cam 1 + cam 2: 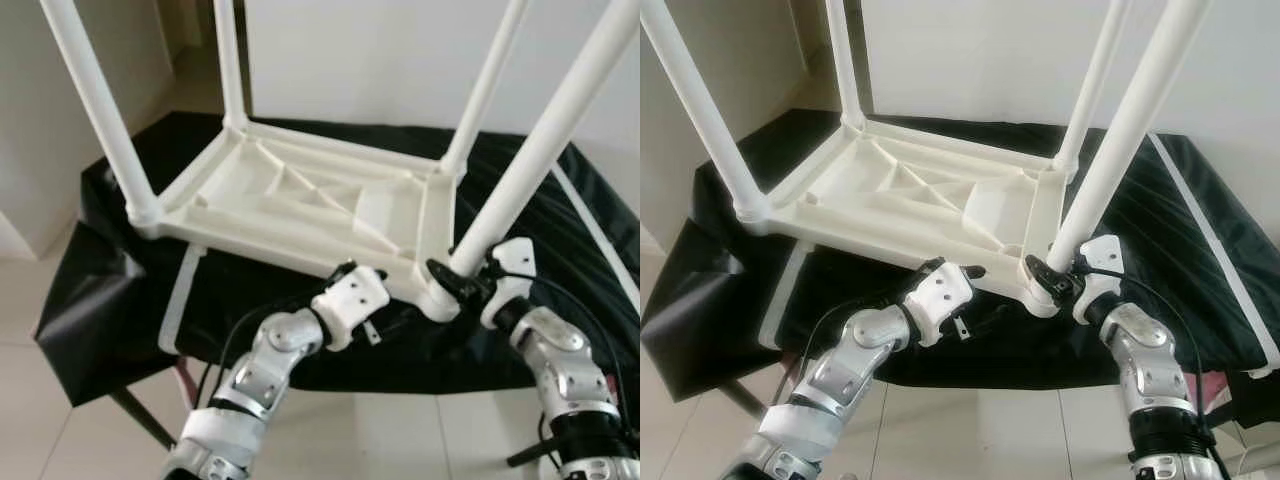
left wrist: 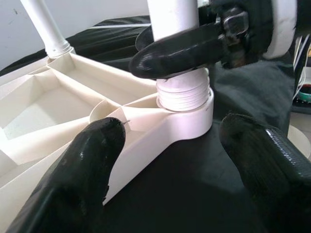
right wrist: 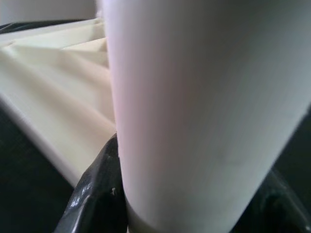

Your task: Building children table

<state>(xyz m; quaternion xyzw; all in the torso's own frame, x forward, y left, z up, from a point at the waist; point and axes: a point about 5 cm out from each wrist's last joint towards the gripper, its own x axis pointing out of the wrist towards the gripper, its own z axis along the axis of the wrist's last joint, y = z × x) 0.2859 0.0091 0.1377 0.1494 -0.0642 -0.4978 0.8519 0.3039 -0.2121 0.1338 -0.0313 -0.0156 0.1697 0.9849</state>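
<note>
A white children's table (image 1: 300, 200) lies upside down on a black-covered surface, with its legs pointing up. My right gripper (image 1: 1050, 277) is shut on the near right leg (image 1: 540, 150) just above its threaded base, and that leg looms close in the right wrist view (image 3: 204, 107). The leg stands in the corner socket (image 2: 187, 114). My left gripper (image 2: 172, 141) is open at the table's near edge, facing that socket. One of its fingers (image 2: 92, 160) is over the table rim and the other is above the black cloth. A right finger (image 2: 180, 48) wraps the leg.
The black cloth (image 1: 110, 290) hangs over the support's edges, with pale tiled floor (image 1: 40, 430) below. Three other white legs (image 1: 95, 100) rise at the far and left corners. A white strip (image 1: 180, 300) lies on the cloth under the table's left side. A wall stands behind.
</note>
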